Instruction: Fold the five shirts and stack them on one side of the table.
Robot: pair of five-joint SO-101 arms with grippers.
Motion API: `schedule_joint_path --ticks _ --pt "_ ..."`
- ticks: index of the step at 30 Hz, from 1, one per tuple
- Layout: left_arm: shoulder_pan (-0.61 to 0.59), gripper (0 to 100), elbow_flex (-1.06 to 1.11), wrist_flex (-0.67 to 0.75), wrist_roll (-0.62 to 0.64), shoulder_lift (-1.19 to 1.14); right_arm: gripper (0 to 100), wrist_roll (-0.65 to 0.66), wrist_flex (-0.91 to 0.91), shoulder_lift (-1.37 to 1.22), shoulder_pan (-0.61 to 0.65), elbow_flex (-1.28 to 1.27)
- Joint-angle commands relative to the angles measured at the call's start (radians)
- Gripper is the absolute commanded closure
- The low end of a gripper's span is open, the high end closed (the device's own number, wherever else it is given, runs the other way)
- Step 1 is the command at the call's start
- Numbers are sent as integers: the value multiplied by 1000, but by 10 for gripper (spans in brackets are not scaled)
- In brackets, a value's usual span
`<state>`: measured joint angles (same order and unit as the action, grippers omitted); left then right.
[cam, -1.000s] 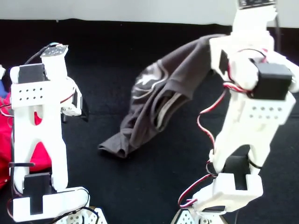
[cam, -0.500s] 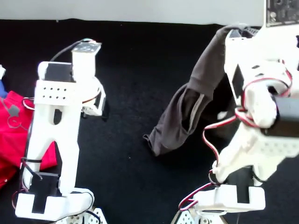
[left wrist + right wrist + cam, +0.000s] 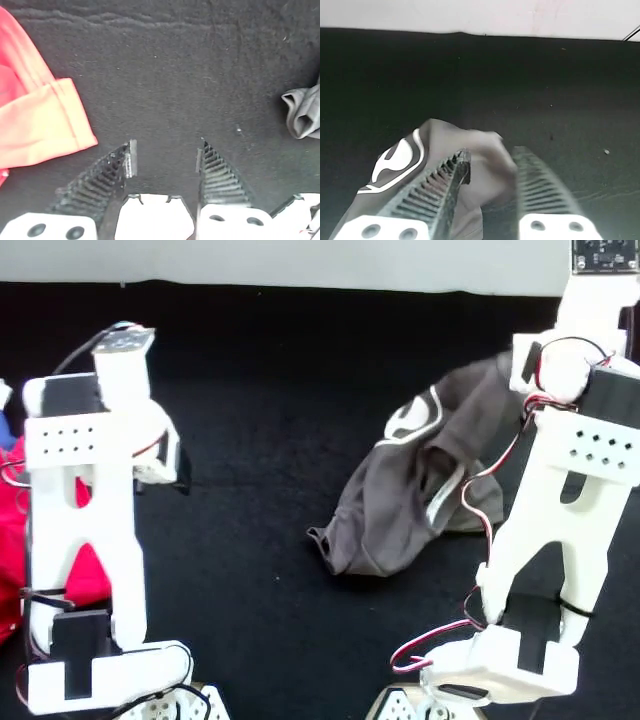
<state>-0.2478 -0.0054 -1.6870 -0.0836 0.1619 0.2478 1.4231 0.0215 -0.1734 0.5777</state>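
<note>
A dark grey shirt [image 3: 400, 505] with a white logo lies crumpled in a heap on the black table, right of centre, against the right arm [image 3: 570, 470]. My right gripper [image 3: 490, 167] is open just above the shirt's [image 3: 445, 150] top fold, and cloth shows between its fingers. My left gripper [image 3: 165, 157] is open over bare black cloth, with nothing between its fingers. A red shirt [image 3: 35, 115] lies to one side of it, and a corner of the grey shirt [image 3: 302, 112] lies on the other. The red shirt [image 3: 12, 510] sits bunched at the table's left edge, behind the left arm [image 3: 85, 490].
A bit of blue cloth [image 3: 5, 430] shows at the far left edge above the red shirt. The black table cover [image 3: 270, 390] stretches between the two arms and back to a white wall [image 3: 300, 260].
The right arm held the grey shirt lifted and carried it right; now the gripper is open and the shirt lies in a heap. The left arm swung right and came back.
</note>
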Motion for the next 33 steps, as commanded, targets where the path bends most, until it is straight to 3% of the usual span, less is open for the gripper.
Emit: schedule_joint_path --ticks 1,7,13,18,24,33 --pt "-31 798 -39 5 -41 35 691 14 67 39 8 64" --pt "-82 798 -45 12 -43 35 732 14 346 38 240 124" --pt "-150 798 -45 14 -43 35 746 -21 337 30 435 -205" --pt "-228 798 -38 57 -43 33 746 -21 332 38 668 -492" --pt "-275 797 -36 87 -43 33 746 -21 147 36 852 -753" --pt "-275 797 -36 83 -43 33 746 -63 -102 30 895 -974"
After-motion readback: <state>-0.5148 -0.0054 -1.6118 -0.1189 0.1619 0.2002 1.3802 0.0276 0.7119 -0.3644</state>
